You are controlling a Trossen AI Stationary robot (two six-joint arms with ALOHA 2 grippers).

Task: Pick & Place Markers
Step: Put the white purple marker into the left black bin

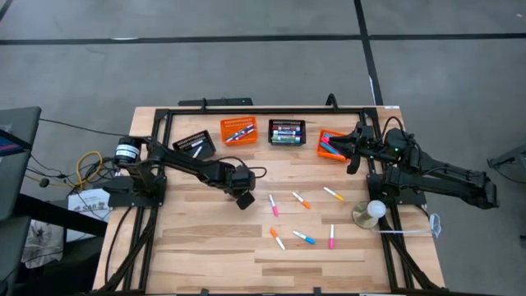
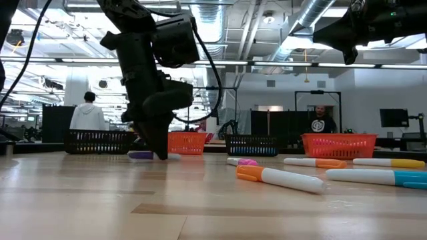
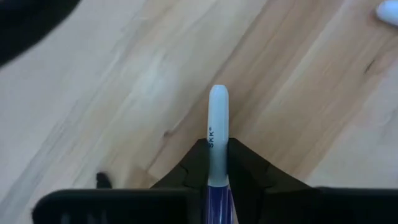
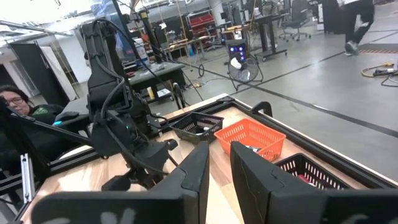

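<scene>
Left wrist view – left claw [image 3: 217, 177] clamps slim, round-tipped marker [image 3: 217, 134], seemingly purple-capped – above wood-grain table [image 3: 124, 93].

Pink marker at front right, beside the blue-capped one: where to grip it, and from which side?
Take the pink marker mid-barrel, from straight above, fingers closing across its slim width. It lies flat, pointing roughly front to back, with bare wood either side; the blue-capped marker lies apart. The left gripper is shut on a purple marker, so the right gripper, at back right, looks likelier.
</scene>
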